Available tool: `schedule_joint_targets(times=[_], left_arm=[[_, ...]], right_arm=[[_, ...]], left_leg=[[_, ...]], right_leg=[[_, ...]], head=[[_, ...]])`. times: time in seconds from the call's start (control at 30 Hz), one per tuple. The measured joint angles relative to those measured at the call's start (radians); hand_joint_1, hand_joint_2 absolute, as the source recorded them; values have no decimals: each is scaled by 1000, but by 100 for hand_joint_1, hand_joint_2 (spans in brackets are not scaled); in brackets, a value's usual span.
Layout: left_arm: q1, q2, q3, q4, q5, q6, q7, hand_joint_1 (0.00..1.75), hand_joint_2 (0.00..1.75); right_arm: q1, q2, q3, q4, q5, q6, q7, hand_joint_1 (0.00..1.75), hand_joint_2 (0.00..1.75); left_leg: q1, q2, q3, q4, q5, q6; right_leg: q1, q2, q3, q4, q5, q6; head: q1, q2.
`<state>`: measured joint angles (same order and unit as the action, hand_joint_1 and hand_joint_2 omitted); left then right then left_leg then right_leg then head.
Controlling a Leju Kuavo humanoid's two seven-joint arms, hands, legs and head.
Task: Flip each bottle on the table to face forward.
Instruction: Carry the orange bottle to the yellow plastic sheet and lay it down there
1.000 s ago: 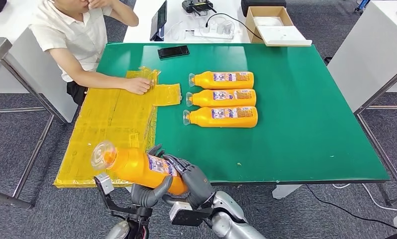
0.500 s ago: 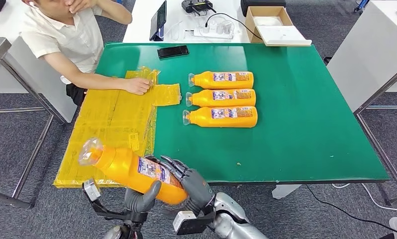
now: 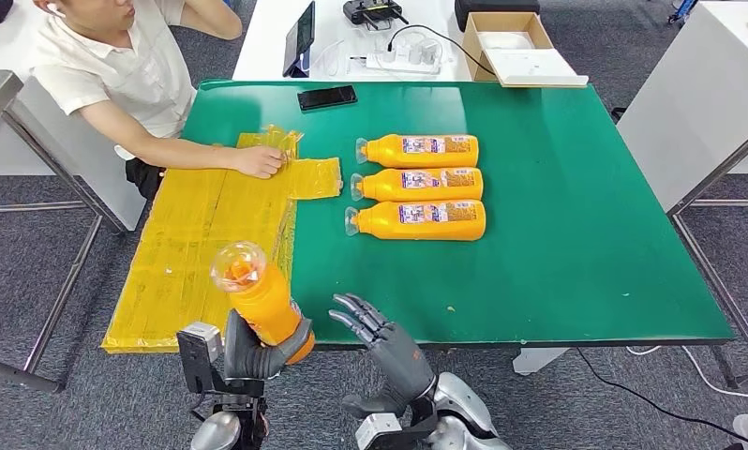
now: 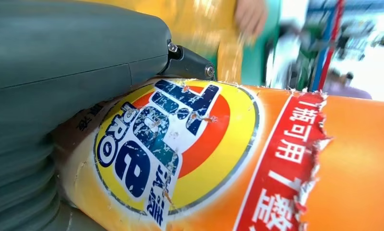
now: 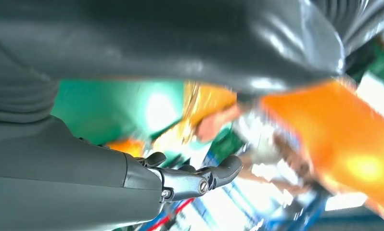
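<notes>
My left hand [image 3: 248, 352] grips an orange bottle [image 3: 258, 295] near the table's front edge, neck tipped up with its clear cap toward me. Close up, the left wrist view shows that bottle's round logo label [image 4: 175, 149] against my palm [image 4: 60, 77]. My right hand [image 3: 384, 337] is beside it to the right, fingers spread, holding nothing; its fingers [image 5: 195, 180] show apart in the right wrist view, with the orange bottle [image 5: 339, 130] blurred beyond. Three more orange bottles [image 3: 417, 183] lie side by side mid-table, caps to the left, labels up.
A yellow plastic sheet [image 3: 201, 234] covers the left part of the green table [image 3: 576, 225]. A seated person rests a hand [image 3: 261, 161] on it. A black phone [image 3: 327, 97] lies at the far edge. A white table with a cardboard box [image 3: 511, 42] stands behind.
The held bottle has swung from lying slanted across both hands to nearly upright in my left hand alone. My right hand has let go and moved off to the right, fingers spread.
</notes>
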<state>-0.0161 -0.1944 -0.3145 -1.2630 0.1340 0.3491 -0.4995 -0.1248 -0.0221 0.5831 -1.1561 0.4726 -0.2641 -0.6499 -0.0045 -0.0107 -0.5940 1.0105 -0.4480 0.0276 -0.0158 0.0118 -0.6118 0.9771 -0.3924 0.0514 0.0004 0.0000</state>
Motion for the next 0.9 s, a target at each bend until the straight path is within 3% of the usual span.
schedule_joint_targets(times=[0.1,0.2,0.8,0.87,0.9], left_arm=[[-13,5,5,28,-139,177,-26,175,175],[-22,11,12,50,-218,261,-38,175,175],[-34,15,29,90,-340,321,-29,175,175],[-37,11,48,97,-442,334,-19,175,175],[-41,0,81,104,-589,342,-9,175,175]], right_arm=[[36,-10,-66,-66,-28,-20,-7,0,0],[66,-18,-125,-119,-34,-20,-11,0,0],[106,-26,-195,-189,-33,-20,-13,0,0],[110,-25,-208,-195,-32,-20,-14,0,0],[112,-24,-218,-198,-29,-17,-15,0,0]], left_leg=[[0,0,0,0,0,0],[0,0,0,0,0,0],[0,0,0,0,0,0],[0,0,0,0,0,0],[0,0,0,0,0,0]], right_leg=[[0,0,0,0,0,0],[0,0,0,0,0,0],[0,0,0,0,0,0],[0,0,0,0,0,0],[0,0,0,0,0,0]], head=[[0,0],[0,0],[0,0],[0,0],[0,0]])
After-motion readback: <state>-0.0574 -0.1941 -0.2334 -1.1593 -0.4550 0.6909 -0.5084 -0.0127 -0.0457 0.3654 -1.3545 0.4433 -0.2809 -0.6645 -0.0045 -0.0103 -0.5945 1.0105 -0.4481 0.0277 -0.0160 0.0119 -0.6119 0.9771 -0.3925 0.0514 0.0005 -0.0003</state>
